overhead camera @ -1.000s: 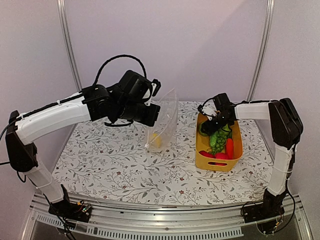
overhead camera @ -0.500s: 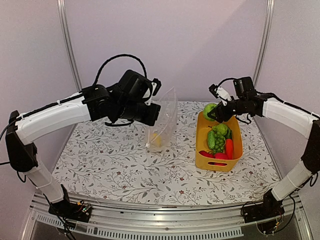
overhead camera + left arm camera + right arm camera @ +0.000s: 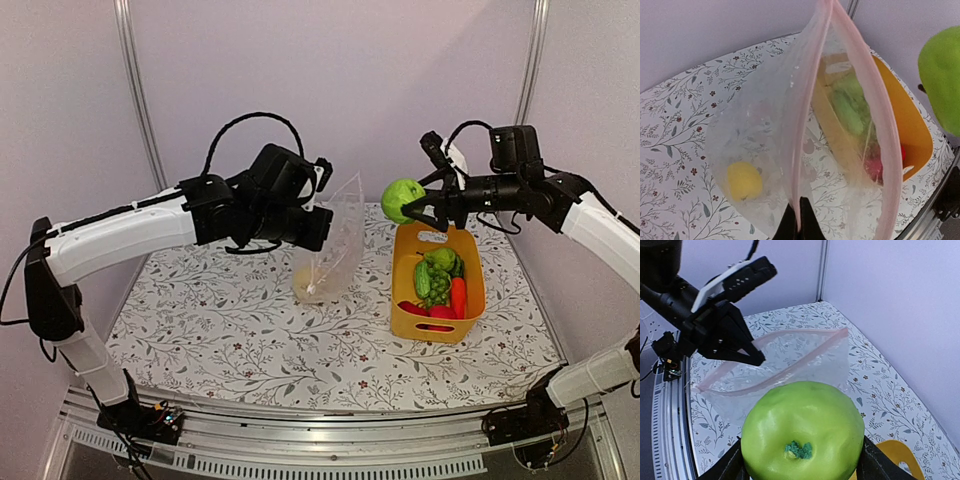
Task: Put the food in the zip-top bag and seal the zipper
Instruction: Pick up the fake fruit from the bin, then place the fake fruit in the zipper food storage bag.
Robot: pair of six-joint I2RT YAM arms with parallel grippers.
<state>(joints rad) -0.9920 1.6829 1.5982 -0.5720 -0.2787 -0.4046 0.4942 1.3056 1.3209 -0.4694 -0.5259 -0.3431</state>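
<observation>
Your right gripper (image 3: 415,203) has its two fingers clamped on either side of the round green piece of food, and the grip looks firm. The right wrist view shows the green piece filling the frame between them. It is raised well above the counter (image 3: 230,330), over the far left corner of the yellow basket (image 3: 479,290), on the side facing the bag.

Over on the other side, your left gripper (image 3: 797,220) is pinched closed on the rim of the zip-top bag (image 3: 335,245). It holds the bag up so the mouth faces the green piece, and the bottom seems to rest on the counter. The zipper (image 3: 862,95) shows as a faint pinkish strip along the mouth. The mouth is parted, but only into a narrow lens shape. One yellow piece (image 3: 744,180) already sits at the bottom of the bag.

The grape bunch (image 3: 435,285), the carrot (image 3: 459,295) and some red pieces wait in the basket.

So you're in the loading step, with the green piece mid-carry. By my reading, the next move is a sweep leftward to bring the green piece over the mouth, then a drop inside before the fingers let go. The opening looks tight for a piece this round, so aim for its widest part. If the rim catches, the thin plastic could fold shut or pull out of the left pinch. Sealing is a long way off.
</observation>
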